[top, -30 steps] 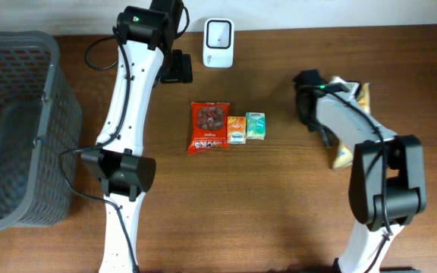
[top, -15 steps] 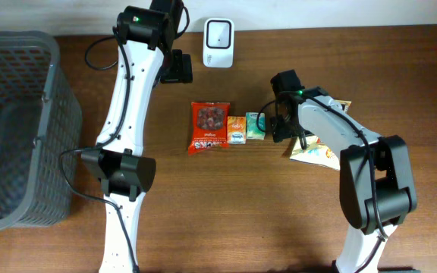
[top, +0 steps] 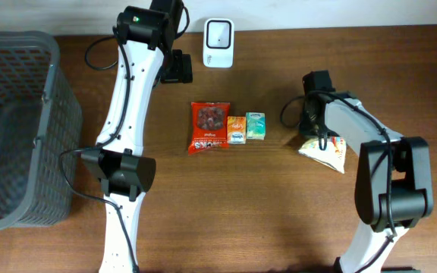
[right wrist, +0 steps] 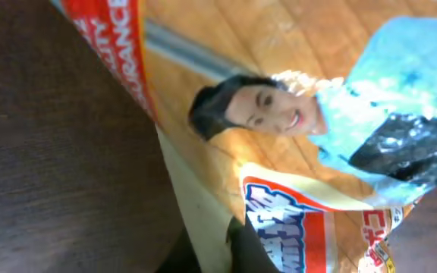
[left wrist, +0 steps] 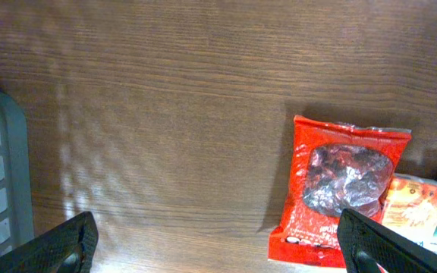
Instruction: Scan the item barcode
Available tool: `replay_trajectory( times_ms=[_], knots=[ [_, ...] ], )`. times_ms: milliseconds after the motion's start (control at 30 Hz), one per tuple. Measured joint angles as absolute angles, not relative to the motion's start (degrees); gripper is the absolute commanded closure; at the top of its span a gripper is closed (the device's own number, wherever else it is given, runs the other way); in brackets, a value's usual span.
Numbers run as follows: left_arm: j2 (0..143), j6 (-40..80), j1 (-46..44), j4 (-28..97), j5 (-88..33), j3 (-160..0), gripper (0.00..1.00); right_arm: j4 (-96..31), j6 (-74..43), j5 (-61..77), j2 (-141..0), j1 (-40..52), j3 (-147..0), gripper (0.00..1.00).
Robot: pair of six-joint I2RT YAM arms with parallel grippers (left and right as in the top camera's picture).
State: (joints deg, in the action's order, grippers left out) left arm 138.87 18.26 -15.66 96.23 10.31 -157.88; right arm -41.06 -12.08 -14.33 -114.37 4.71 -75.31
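The item in hand is a yellow and orange snack bag [top: 325, 149] with a printed face [right wrist: 268, 106], lying right of centre on the table. My right gripper [top: 314, 121] sits at the bag's far left edge, and in the right wrist view its dark fingers [right wrist: 241, 246] are shut on that edge. The white barcode scanner [top: 218, 34] stands at the back centre. My left gripper [top: 177, 67] hangs open above the table left of the scanner, its fingertips [left wrist: 70, 244] wide apart with nothing between them. No barcode shows on the bag.
A red snack bag [top: 209, 127] [left wrist: 345, 189], a small orange box [top: 236, 129] and a green box [top: 256, 125] lie in a row at the centre. A grey plastic basket [top: 21, 129] fills the left side. Both arm bases stand at the table's front edge.
My right gripper swung left toward the small boxes, then back right, and closed on the snack bag's edge. The bag moved left and forward. The left arm stayed still.
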Motion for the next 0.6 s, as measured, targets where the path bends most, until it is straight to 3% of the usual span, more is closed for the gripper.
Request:
replay_trajectory(
  times_ms=[100, 267, 433, 600],
  knots=[
    [138.87, 18.24, -15.66, 96.27, 10.28, -157.88, 0.01, -51.88, -12.14, -7.51, -116.90, 4.45, -82.76, 0.96],
    [138.87, 18.24, -15.66, 96.25, 10.31, -157.88, 0.01, -58.76, -7.03, 21.06, -118.48, 1.74, -100.86, 0.96],
    [138.87, 18.24, -15.68, 96.23, 10.31, -157.88, 0.01, -51.37, -2.52, 53.15, -118.78, -7.22, -98.17, 0.96],
    [138.87, 18.24, -15.68, 96.18, 10.31, -157.88, 0.01, -37.26, -3.38, 68.25, -119.72, -9.08, -82.87, 0.96]
  ],
)
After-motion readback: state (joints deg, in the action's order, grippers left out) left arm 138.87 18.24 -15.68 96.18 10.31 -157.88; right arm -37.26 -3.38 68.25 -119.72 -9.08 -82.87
